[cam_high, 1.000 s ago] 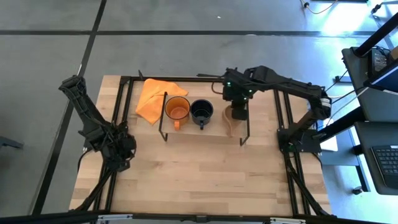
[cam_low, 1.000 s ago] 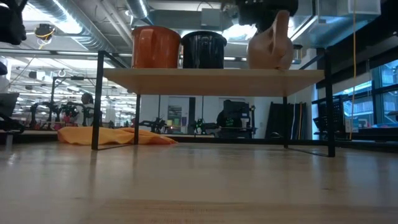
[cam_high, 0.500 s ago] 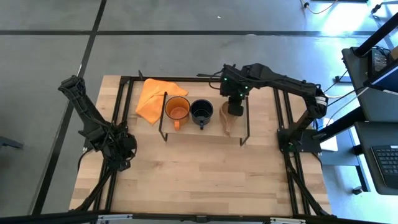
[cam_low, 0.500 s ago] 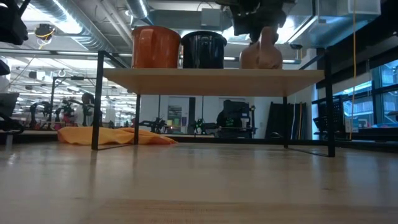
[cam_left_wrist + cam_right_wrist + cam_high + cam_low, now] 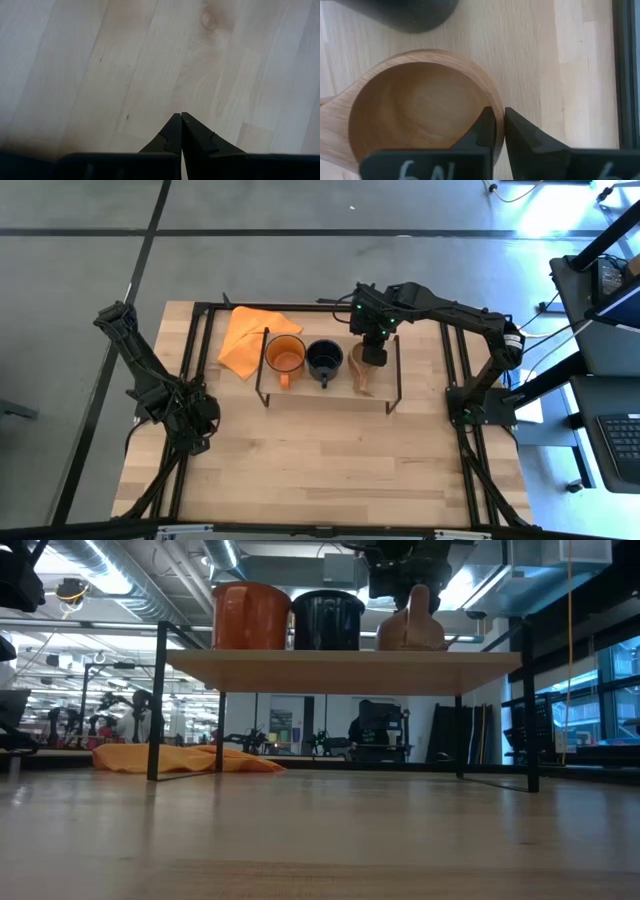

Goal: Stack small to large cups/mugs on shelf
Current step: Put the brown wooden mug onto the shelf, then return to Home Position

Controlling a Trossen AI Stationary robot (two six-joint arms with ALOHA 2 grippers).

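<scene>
On the shelf [image 5: 330, 395] the orange mug [image 5: 284, 356] and the dark mug [image 5: 324, 358] stand side by side, also seen in the low view as orange mug [image 5: 250, 615] and dark mug [image 5: 327, 620]. The tan wooden cup [image 5: 362, 370] is just right of the dark mug, its long handle pointing to the table's near side. My right gripper [image 5: 373, 352] is over it, shut on its rim. In the low view the wooden cup [image 5: 410, 630] is down at the shelf board [image 5: 340, 660]. My left gripper [image 5: 195, 428] waits shut over the table's left part. My right gripper pinches the wooden cup's rim wall [image 5: 498, 117], on the side away from its handle. One finger [image 5: 485, 130] is inside the bowl and one [image 5: 522, 137] outside. The fingers come from above, pointing steeply down. The cup's bottom is at the shelf board, mouth up; whether it rests there I cannot tell.
A flat orange cloth [image 5: 248, 335] lies on the table at the shelf's far left corner. Thin black wire legs [image 5: 155, 700] carry the shelf. Black frame rails [image 5: 200, 330] run along the table's sides. Bare tabletop [image 5: 320, 460] stretches in front of the shelf.
My right gripper has carried the wooden cup toward the table's left, closer to the dark mug, and down. The cup, hanging tilted above the shelf's right part a second ago, now sits more level at the shelf board.
</scene>
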